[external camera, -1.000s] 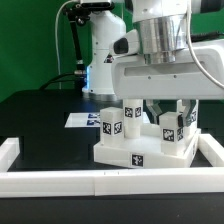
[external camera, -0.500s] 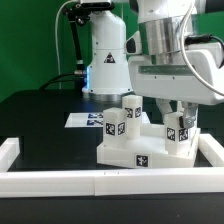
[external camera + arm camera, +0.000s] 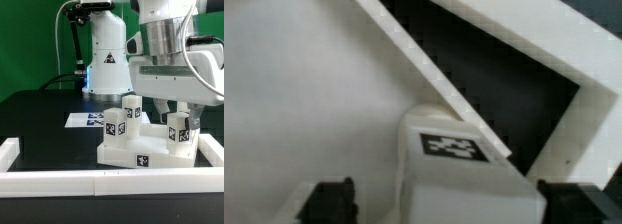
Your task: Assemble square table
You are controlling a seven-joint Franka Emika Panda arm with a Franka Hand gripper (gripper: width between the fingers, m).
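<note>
Exterior view | claw point(image 3: 181, 110) open over leg block point(image 3: 180, 130) | tabletop slab point(image 3: 150, 152)

The arm point(image 3: 170, 45) reaches down from above, wrist vertical. The gripper point(image 3: 181, 112) points straight down, its jaws spread apart. In the wrist view both dark fingertips point(image 3: 335, 200) stand wide.

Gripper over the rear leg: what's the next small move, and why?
Probably a slight sideways shift at this height. In the wrist view the gripper has its fingers standing apart on either side of the leg with gaps showing, so the jaws look open. In the exterior view that leg stands upright on the square table, so the jaws can close again after the shift.
</note>
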